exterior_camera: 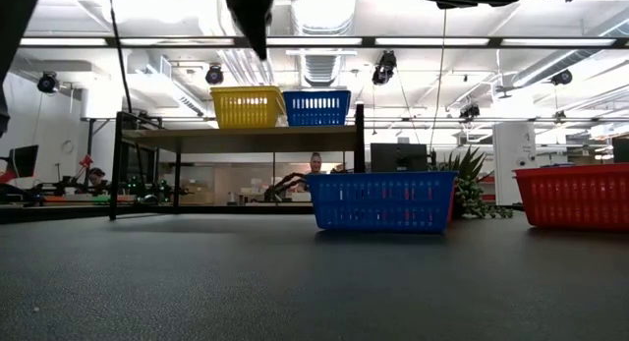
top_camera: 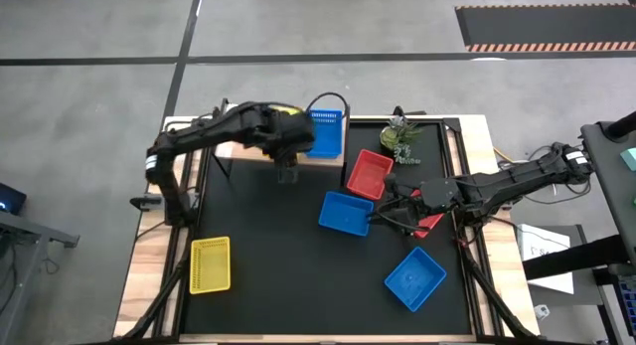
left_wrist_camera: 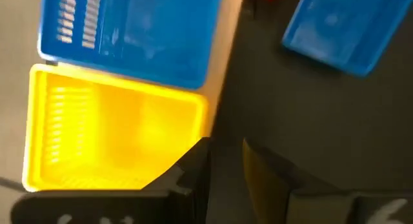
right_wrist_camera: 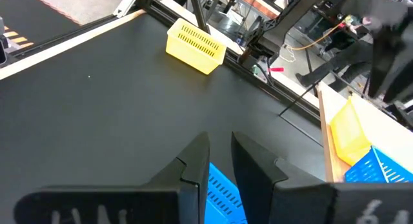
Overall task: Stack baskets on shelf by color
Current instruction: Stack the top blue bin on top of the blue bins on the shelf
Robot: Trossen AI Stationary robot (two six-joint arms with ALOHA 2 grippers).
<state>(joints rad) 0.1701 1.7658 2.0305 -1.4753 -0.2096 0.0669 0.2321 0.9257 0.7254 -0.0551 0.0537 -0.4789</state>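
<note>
We count blue baskets: three – on shelf point(top_camera: 326, 132), centre table point(top_camera: 346, 213), near edge point(top_camera: 414, 277). Yellow: two point(top_camera: 210, 263) point(left_wrist_camera: 110, 137). Red: two point(top_camera: 369, 174). Plant: one point(top_camera: 403, 141)

The right gripper point(right_wrist_camera: 219, 161) fills the lower part of the right wrist view, its two dark fingers point(right_wrist_camera: 193, 166) standing a narrow gap apart over the black tabletop point(right_wrist_camera: 97, 108). Just beneath the fingertips lies a blue perforated plastic basket point(right_wrist_camera: 222, 197), only partly seen; whether the fingers touch its rim cannot be told. Well apart, near the table's far wooden edge, sits a yellow slotted plastic basket point(right_wrist_camera: 195, 48). At the side, on a pale-wood shelf board point(right_wrist_camera: 332, 143), a second yellow basket point(right_wrist_camera: 352, 137) rests just beside another blue basket point(right_wrist_camera: 381, 169). A dark robot arm point(right_wrist_camera: 390, 43) hangs blurred above that shelf.
</note>
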